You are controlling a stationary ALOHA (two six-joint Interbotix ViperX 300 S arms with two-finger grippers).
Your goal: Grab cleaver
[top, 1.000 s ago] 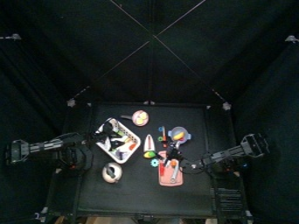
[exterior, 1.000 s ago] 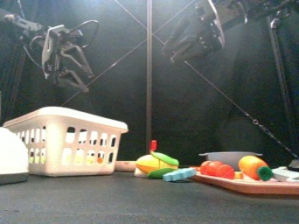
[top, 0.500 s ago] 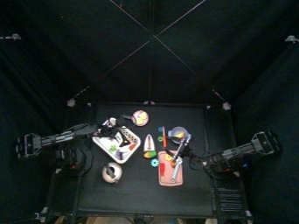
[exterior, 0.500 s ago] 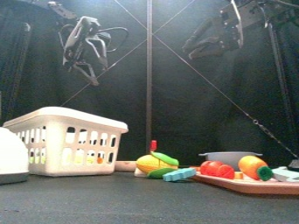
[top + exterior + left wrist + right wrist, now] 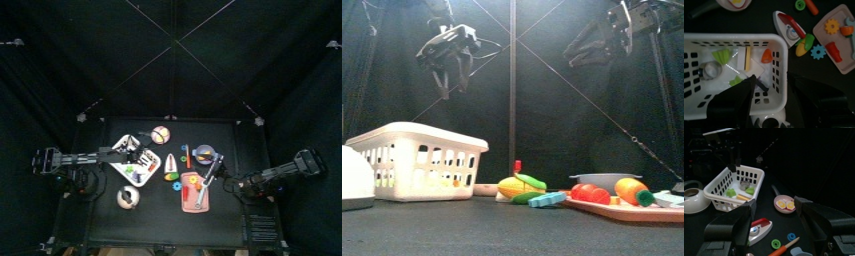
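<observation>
The left gripper (image 5: 773, 80) is held wide open above the white basket (image 5: 731, 36); what is taken for the cleaver (image 5: 749, 59) lies flat inside, just beyond the jaws, among green pieces; it is judged a light, stiff, smooth toy, best pinched across its dark handle; the right gripper (image 5: 772, 200) is also seen open, well apart from it.

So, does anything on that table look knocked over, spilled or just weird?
Nothing stands out. The white basket stands upright with its toy food inside, the tray lies flat with its pieces on it, and the pink dish sits level holding two halves. Both tools hang above the table, touching nothing.
</observation>
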